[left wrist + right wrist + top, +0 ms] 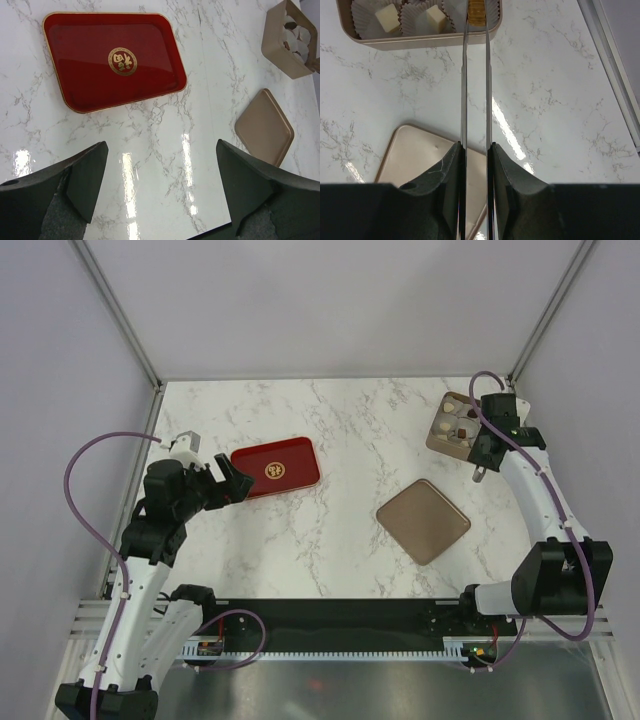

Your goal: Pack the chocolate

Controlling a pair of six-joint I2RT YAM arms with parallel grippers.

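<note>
White marble-patterned table [350,420] enclosed by pale wall panels. Toward left edge: left gripper [232,478], fingers spread wide with nothing between them, poised above bare marble. Near it, toward centre: red tray [298,458] with gold rim and gold emblem, lying flat. Right of centre, nearer front edge: flat brown square lid [423,521], turned corner-on, well apart from tray. At far right corner: tan box [410,41] lined with white paper cups, holding the chocolate [435,16], cream-white blocks clear in right wrist view, dark brown pieces alongside in overhead view. Above box, by right edge: right gripper [475,146], fingers clamped on metal tweezers [488,75], blades nearly parallel, tips reaching over box's near wall. Small golden-brown item between tips, identity unclear.
</note>
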